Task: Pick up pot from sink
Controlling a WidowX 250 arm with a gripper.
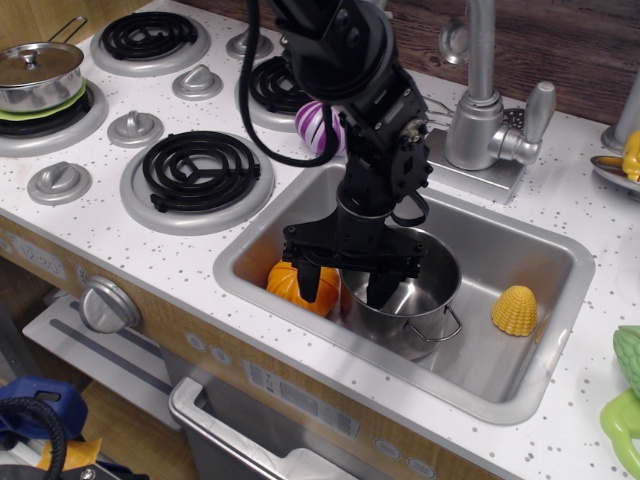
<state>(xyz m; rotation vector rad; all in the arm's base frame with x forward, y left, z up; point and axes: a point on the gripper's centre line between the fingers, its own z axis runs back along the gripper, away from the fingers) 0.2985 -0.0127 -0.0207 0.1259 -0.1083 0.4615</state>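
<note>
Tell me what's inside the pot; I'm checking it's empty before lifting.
One gripper finger reaches inside the pot. The visible interior is bare steel; the arm hides its left part.

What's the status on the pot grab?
Claw open, straddling pot rim. Pot sits in sink, not gripped. Orange pumpkin crowds outer finger.

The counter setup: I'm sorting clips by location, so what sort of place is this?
Most likely a toy play kitchen: a sink with a faucet, coil burners with knobs, and plastic toy food such as the pumpkin.
</note>
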